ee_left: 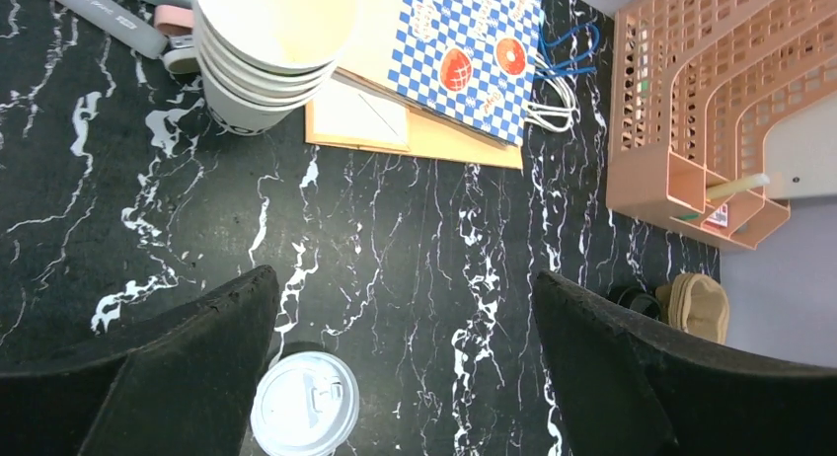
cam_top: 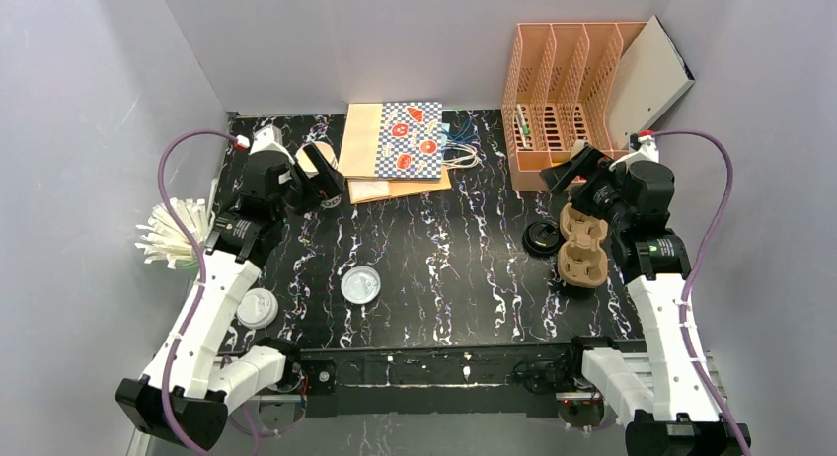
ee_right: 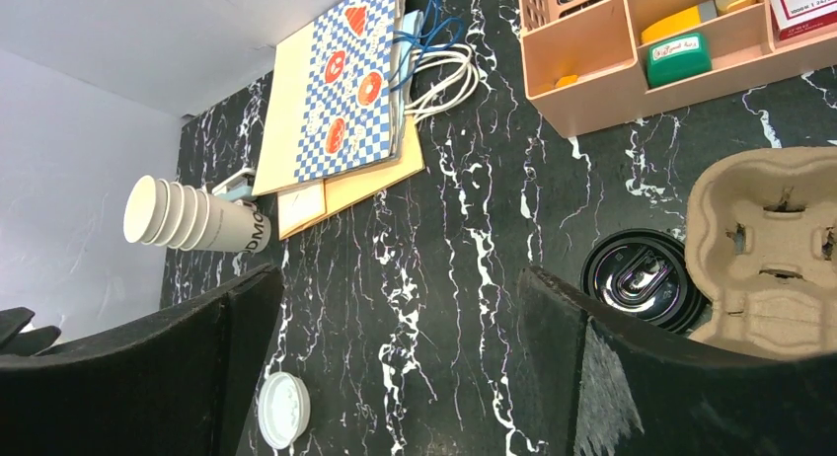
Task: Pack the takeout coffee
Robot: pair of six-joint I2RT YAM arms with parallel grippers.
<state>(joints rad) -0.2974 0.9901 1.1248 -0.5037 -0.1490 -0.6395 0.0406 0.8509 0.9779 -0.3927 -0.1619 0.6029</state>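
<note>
A loose white lid lies on the black marble table left of centre. In the left wrist view the lid sits by my left finger, with only a dark sliver of shadow showing at its top edge. It also shows small in the right wrist view. My left gripper is open and empty, raised over the back left of the table. My right gripper is open and empty, raised above the brown cardboard cup carrier.
Stacked cream cups stand at back left beside flat paper bags. Black lids lie next to the carrier. A peach desk organiser stands at back right. A straw holder and a loose white lid are at left.
</note>
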